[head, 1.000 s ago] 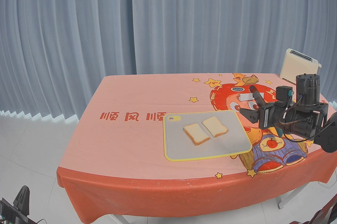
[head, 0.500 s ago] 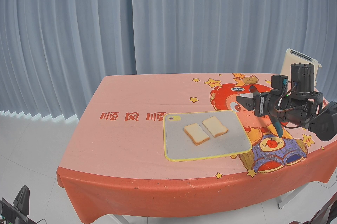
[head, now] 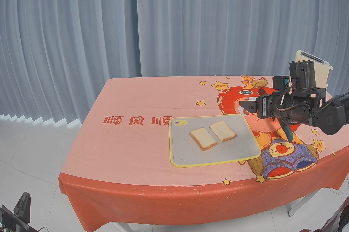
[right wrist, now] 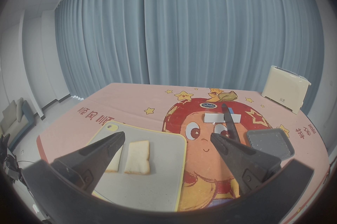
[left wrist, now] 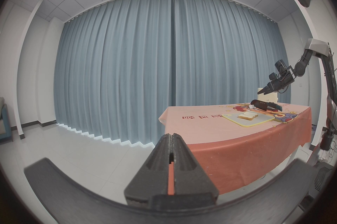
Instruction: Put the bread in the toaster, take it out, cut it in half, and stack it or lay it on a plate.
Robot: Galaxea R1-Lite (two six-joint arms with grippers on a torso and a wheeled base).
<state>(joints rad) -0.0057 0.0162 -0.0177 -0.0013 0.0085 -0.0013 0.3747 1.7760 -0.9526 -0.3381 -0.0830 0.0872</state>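
Rising and drifting left toward the bread, the right claw is hanging over the tabletop just beyond the cutting board, spread wide and carrying nothing. Both bread halves are lying side by side on the board, while the knife is resting by the dark tray. The left claw is sitting closed and empty, well off the tabletop. Cutting looks finished, so plating seems next: lowering onto one half, pinching it gently, and carrying it to the tray.
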